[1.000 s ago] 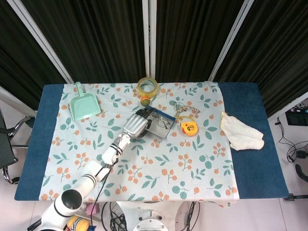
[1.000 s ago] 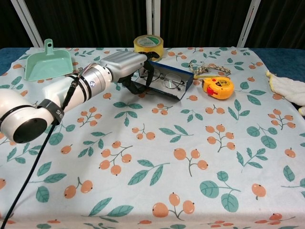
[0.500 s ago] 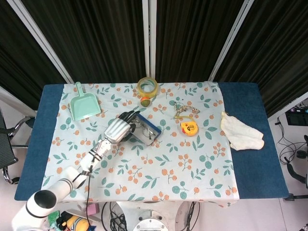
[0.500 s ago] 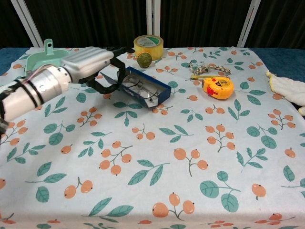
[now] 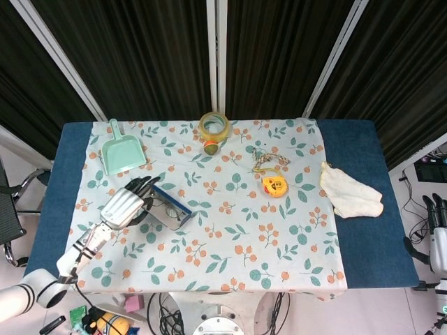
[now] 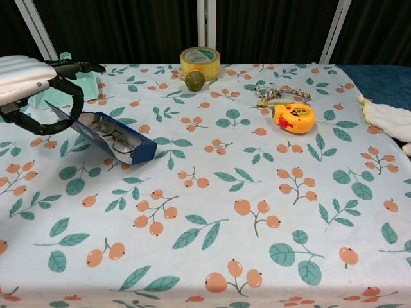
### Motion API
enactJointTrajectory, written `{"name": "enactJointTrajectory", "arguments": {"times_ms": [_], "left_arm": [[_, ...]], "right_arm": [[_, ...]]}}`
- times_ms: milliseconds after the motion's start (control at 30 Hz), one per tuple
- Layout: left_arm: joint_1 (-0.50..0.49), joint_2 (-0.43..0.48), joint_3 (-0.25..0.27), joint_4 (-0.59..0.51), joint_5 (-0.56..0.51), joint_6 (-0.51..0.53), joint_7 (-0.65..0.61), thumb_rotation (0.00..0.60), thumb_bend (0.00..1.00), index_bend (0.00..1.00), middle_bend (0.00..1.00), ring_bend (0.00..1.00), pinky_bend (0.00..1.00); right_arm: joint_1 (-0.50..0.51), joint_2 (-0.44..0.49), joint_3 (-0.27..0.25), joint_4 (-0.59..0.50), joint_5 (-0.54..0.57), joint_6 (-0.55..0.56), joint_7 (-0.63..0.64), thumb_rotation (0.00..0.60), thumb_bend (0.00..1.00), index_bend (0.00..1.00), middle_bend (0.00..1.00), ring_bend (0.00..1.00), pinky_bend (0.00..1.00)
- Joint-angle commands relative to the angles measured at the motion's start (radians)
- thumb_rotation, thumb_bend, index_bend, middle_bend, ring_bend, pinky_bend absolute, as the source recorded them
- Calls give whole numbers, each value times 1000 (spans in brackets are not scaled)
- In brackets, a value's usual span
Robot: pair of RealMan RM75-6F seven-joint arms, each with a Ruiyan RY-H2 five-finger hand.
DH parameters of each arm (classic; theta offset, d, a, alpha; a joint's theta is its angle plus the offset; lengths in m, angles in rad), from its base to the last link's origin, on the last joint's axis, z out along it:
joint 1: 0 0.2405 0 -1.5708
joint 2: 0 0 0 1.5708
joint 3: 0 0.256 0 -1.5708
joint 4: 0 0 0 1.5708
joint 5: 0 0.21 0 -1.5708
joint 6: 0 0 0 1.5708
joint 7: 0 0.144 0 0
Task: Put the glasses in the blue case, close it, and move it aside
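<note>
The left hand [image 6: 29, 80] is gripping the blue case [image 6: 106, 138] – glasses [image 6: 115, 138] inside, lid apparently not shut – at the table's [image 5: 353, 241] left side, so closing is looking due next; the right hand [image 5: 437, 227] is hanging off-table, fingers loosely extended, holding nothing.

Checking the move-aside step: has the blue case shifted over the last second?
Yes. The blue case, held by the left hand, went left and toward the robot, away from the tape roll; it now lies below the green dustpan.

Ribbed silver hand [image 5: 122, 205], black fingers [image 6: 72, 65]
</note>
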Motion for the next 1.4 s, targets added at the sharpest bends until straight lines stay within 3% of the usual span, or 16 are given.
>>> {"name": "enactJointTrajectory", "arguments": {"times_ms": [33,167,400,1400], "left_arm": [[-32,4,-18,-62,-50,-142,97,600,428,745,32,58,162],[-79,-15,-63,-94,-119,-258,176,600,427,745,31,58,163],[-132,-52,-136,-84,-217,-348,288,600,428,745,32,58,162],[-315,-171,-297,50,-501,-489,544,600,428,741,32,58,162]], "right_arm": [[-2,-2,-3,2,-3,3,0,600,176,0,0,0,0],[-8,1,0,10,10,8,11,600,176,0,0,0,0],[-11,7,6,25,27,1,35,600,176,0,0,0,0],[4,0,21,61,68,-41,67,600,176,0,0,0,0]]}}
